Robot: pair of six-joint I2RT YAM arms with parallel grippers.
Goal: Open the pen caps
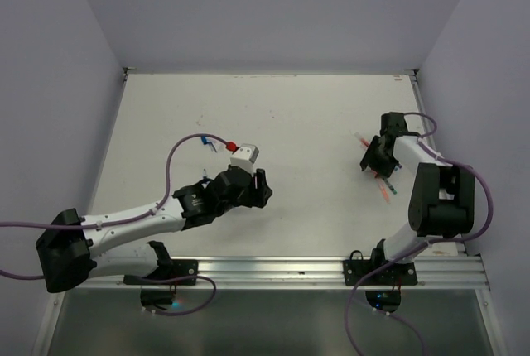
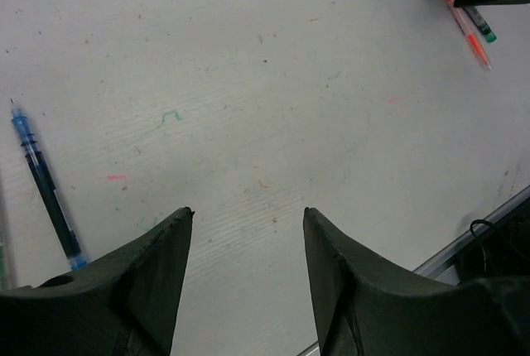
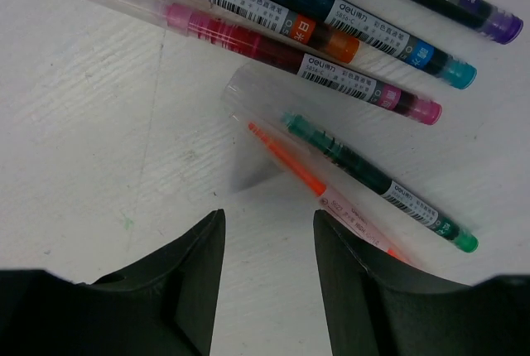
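Note:
Several pens (image 3: 331, 74) lie side by side at the table's right, with magenta, teal, purple and green end pieces and clear sleeves over their tip ends. A green pen (image 3: 373, 178) and an orange pen (image 3: 290, 161) lie nearest my right gripper (image 3: 267, 214), which is open and empty just short of them; the orange pen runs past its right finger. In the top view the right gripper (image 1: 373, 160) hovers over this group (image 1: 386, 188). My left gripper (image 2: 247, 211) is open and empty over bare table, left of centre in the top view (image 1: 263, 184). A blue pen (image 2: 41, 194) lies to its left.
Purple cable with a red plug-end (image 1: 232, 144) and a white box (image 1: 244, 156) sits on the left wrist. Grey walls enclose the table on three sides. A metal rail (image 1: 290, 271) runs along the near edge. Small ink marks (image 2: 170, 116) dot the surface.

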